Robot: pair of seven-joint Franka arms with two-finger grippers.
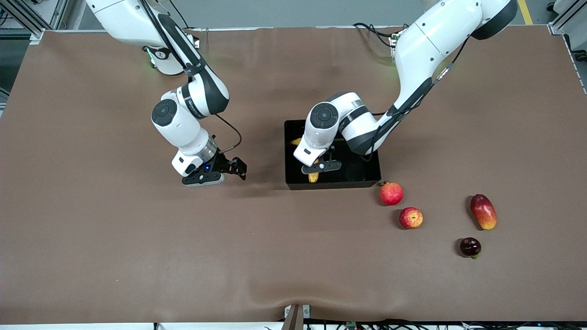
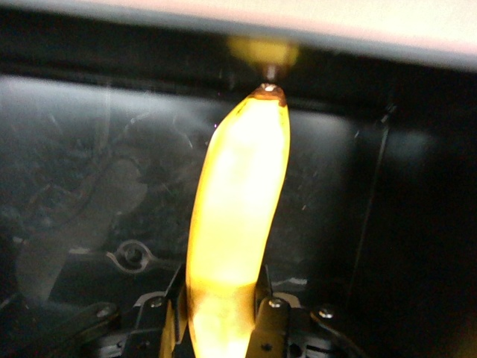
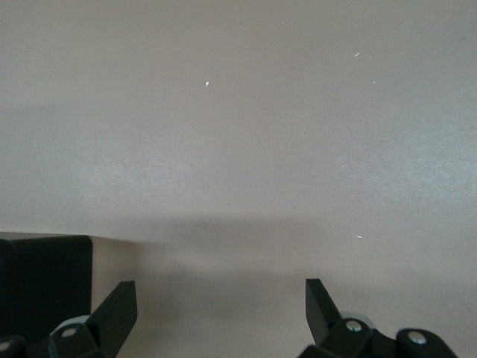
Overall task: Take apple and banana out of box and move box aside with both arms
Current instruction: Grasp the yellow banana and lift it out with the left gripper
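While the apple (image 1: 411, 217) sits out on the table near the box (image 1: 369, 176), the left gripper (image 1: 320, 167) is down inside it, jaws clamped on the banana (image 2: 235, 224) to lift it. Beside the box, the right gripper (image 1: 219, 173) waits over bare cloth, jaws wide and empty.

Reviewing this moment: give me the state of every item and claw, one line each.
banana: in the box, clamped by the left claw.
box: on the table, not yet moved.
apple: out, on the table.
left claw: shut on the banana.
right claw: open, empty, waiting over the table beside the box.
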